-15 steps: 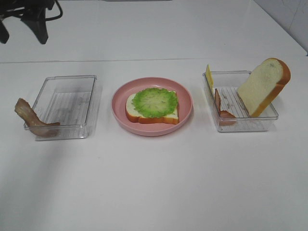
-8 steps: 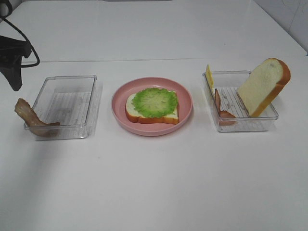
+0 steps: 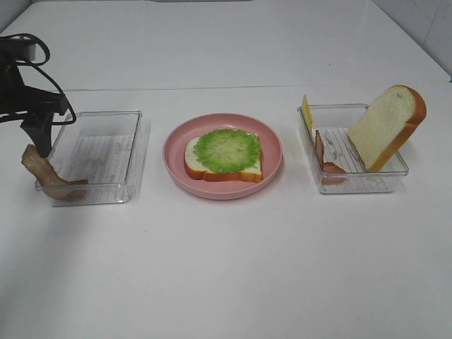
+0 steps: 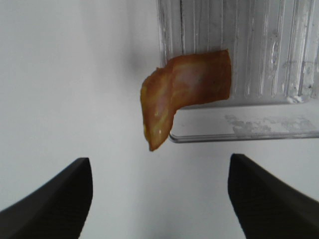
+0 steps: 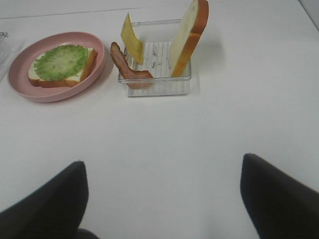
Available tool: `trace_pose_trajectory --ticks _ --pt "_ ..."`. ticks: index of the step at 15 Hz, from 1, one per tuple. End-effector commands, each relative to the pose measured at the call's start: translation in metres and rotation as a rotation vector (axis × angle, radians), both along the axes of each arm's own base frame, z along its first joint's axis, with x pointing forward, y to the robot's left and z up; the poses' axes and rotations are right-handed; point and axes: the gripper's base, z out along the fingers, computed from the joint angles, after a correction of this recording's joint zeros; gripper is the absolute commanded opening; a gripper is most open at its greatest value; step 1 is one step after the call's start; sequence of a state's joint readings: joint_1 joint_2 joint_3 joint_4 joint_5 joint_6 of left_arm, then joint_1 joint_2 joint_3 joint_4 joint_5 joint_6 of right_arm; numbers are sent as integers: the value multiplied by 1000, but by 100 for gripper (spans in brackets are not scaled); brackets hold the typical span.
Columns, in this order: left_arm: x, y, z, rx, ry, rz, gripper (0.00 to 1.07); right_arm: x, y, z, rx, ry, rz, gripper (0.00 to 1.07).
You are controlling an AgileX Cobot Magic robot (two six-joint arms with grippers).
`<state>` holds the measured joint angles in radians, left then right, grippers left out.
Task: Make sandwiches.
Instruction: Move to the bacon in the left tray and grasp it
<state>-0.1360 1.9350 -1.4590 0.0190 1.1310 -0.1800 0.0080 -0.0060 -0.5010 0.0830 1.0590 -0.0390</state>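
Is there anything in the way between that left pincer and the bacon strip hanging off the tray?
Nothing visible. The open left pincer faces the bacon strip, which drapes over the clear tray wall with one end hanging outside. Only bare table shows between them.

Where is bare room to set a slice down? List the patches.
The front of the table, before the plate and both trays, is bare; so is the strip behind them. The left tray floor is mostly free. Crowded: the right tray, and the left tray's outer corner, where bacon hangs over the rim.
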Motion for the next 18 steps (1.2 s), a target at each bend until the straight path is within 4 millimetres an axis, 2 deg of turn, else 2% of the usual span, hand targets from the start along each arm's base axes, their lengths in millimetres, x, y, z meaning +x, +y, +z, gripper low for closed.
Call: trace_pose_trajectory --ticks 1,8,10,11,14,18 --pt "6 0 -13 6 -10 12 72 0 0 0 -1 -10 2 78" --pt "16 -1 -37 1 -23 12 72 0 0 0 -1 -10 2 78" --pt "17 -1 -40 2 -20 11 68 0 0 0 -1 -10 2 78" --pt "18 -2 -41 -1 -34 15 62 0 0 0 -1 -10 2 78" --pt "20 -2 -42 -8 -51 28 60 0 0 0 -1 -10 2 78" --pt "21 -3 -44 -11 -50 37 43 0 0 0 -1 -10 2 78"
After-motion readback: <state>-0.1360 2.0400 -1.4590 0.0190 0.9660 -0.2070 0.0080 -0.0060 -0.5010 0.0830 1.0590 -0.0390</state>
